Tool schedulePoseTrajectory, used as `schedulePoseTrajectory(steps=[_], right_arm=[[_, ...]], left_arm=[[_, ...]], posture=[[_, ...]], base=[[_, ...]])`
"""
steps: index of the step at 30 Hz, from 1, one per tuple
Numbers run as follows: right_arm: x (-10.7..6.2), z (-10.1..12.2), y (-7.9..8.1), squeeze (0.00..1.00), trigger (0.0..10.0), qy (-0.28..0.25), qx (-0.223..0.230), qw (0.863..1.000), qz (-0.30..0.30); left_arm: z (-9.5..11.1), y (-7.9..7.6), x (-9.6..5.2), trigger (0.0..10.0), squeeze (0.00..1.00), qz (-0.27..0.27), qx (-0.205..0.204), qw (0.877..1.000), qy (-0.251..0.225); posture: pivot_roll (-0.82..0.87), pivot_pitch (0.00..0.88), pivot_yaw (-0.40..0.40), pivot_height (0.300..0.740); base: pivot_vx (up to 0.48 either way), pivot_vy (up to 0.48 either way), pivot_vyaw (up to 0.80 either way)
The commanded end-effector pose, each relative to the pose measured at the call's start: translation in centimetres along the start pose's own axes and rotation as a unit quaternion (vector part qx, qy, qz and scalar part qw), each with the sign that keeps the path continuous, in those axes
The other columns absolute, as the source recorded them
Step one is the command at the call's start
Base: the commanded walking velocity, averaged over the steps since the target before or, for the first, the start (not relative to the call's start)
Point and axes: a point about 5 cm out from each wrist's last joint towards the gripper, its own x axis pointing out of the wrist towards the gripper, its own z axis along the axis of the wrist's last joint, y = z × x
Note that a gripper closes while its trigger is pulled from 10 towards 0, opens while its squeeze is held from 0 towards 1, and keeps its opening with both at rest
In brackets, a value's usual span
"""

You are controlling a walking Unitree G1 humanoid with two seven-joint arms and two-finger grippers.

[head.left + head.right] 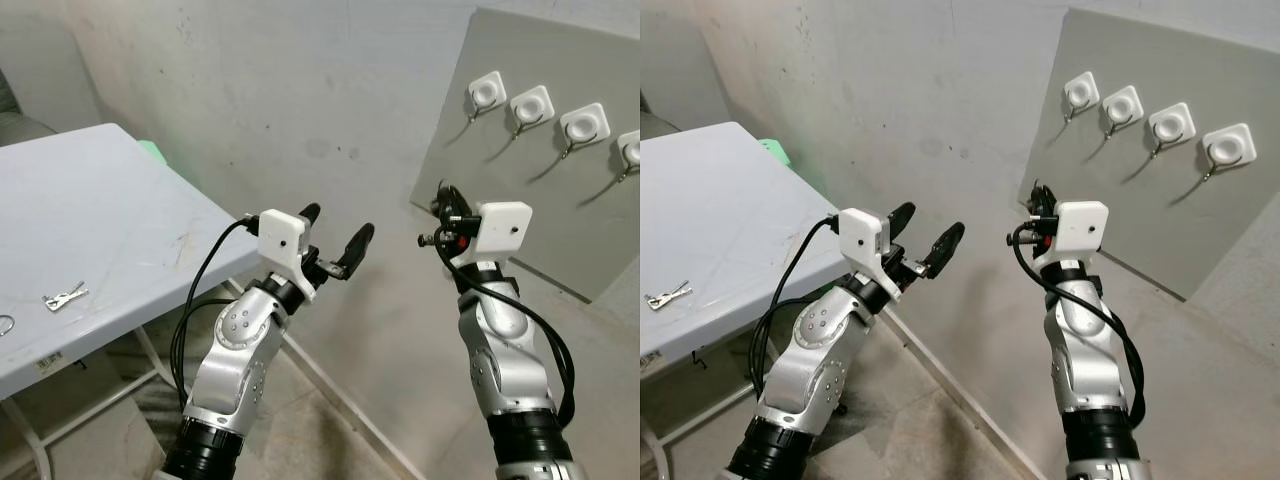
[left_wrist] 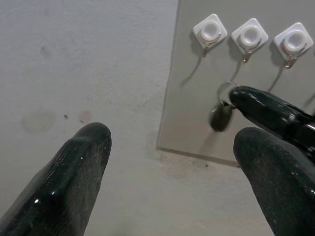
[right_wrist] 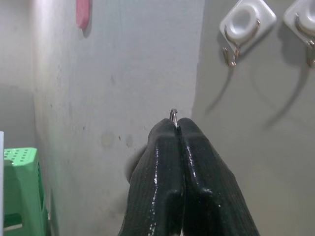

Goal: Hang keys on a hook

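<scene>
Key ring [image 3: 173,114] pinched between our right gripper's [image 3: 176,124] closed fingers.
We hold it near the hook board [image 1: 520,180]; left gripper [image 1: 335,235] spread apart.

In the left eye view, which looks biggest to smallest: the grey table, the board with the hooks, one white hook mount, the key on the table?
1. Grey table; nearer the camera, so true size is unsure.
2. Hook board.
3. White hook mount.
4. Key; close to the mount in apparent size.
</scene>
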Motion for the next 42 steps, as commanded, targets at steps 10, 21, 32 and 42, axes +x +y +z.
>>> schedulePoseTrajectory(steps=[10, 21, 32, 42], right_arm=[[2.7, 0.9, -0.7, 0.00, 10.0, -0.017, 0.009, 0.999, -0.031], [3.9, 1.5, -2.1, 0.00, 10.0, -0.032, 0.051, 0.992, -0.115], [4.7, 3.1, -2.7, 0.00, 10.0, -0.080, 0.058, 0.986, -0.131], [4.7, 3.9, -3.0, 0.00, 10.0, -0.116, 0.077, 0.981, -0.138]], left_arm=[[1.6, -0.2, 0.5, 10.0, 0.00, -0.020, 0.013, 1.000, -0.016], [2.2, -0.8, 0.4, 10.0, 0.00, -0.050, 0.015, 0.998, -0.019], [2.6, -1.0, 0.5, 10.0, 0.00, -0.062, 0.014, 0.998, -0.020], [2.8, -1.1, 0.4, 10.0, 0.00, -0.070, 0.016, 0.997, -0.019]], posture=[[0.02, 0.000, -0.065, 0.740], [0.03, 0.007, -0.068, 0.740], [0.03, 0.008, -0.065, 0.740], [0.03, 0.001, -0.065, 0.740]], base=[[0.000, 0.000, 0.00], [0.000, 0.000, 0.00], [0.000, 0.000, 0.00], [0.000, 0.000, 0.00]])
